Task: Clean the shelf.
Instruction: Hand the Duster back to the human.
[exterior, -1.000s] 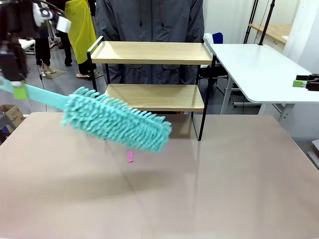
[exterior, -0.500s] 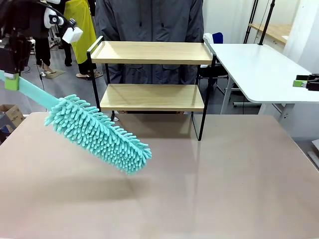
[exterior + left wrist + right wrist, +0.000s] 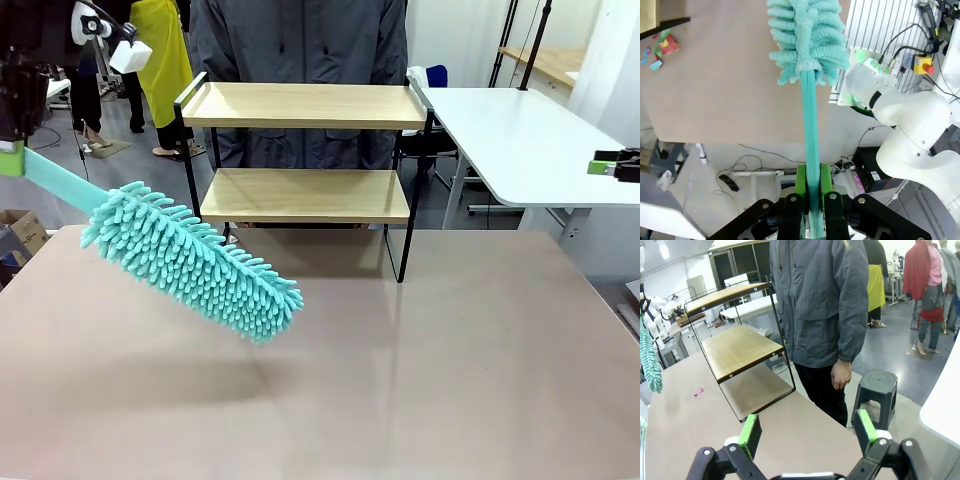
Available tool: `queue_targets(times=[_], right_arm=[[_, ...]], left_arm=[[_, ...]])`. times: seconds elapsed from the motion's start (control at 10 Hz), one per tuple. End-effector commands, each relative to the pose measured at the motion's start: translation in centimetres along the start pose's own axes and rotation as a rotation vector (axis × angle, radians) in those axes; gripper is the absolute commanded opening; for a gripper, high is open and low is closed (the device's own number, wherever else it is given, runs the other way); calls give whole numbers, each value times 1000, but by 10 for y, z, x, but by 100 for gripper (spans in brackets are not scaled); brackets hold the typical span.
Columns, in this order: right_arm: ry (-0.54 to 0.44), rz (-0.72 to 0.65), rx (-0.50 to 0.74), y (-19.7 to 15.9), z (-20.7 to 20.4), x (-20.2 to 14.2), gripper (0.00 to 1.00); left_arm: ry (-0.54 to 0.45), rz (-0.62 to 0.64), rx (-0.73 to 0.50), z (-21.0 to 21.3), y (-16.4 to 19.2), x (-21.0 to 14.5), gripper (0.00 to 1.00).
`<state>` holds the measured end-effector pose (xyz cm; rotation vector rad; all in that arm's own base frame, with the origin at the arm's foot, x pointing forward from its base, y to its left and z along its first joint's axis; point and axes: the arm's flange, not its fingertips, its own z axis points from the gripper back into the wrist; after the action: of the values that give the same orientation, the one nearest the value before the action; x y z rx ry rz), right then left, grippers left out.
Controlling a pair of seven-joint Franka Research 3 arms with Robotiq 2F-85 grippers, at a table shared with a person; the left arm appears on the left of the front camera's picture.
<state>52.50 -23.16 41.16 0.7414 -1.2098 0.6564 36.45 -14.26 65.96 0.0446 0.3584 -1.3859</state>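
Teal duster (image 3: 190, 262) hangs at nine o'clock above the beige table (image 3: 450, 380), its handle clamped tight in the left gripper (image 3: 812, 187). At twelve o'clock the shelf (image 3: 305, 150) stands at the table's far edge, both boards bare. From three to six o'clock the tabletop lies open. The right gripper (image 3: 805, 432) is spread wide, holding nothing.

Shelves: one, two-tier rack (image 3: 305, 150)
Shelf boards: two
Dusters: one, teal microfibre (image 3: 190, 260)
Grippers: two, left (image 3: 811, 187), right (image 3: 805, 432)
Stools: one, grey plastic (image 3: 875, 390)
Pink scraps: one (image 3: 699, 391)
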Motion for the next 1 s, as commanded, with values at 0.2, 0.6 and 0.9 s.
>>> queue_targets(times=[0.2,0.6,0.9], right_arm=[[9,5,1,2,-1,2,100],[0,0,0,0,0,0,100],[42,0,258,84,-16,85,100]], left_arm=[[-18,-8,-12,-1,-2,-3,13],[0,0,0,0,0,0,13],[-166,-127,43,-13,7,27,13]])
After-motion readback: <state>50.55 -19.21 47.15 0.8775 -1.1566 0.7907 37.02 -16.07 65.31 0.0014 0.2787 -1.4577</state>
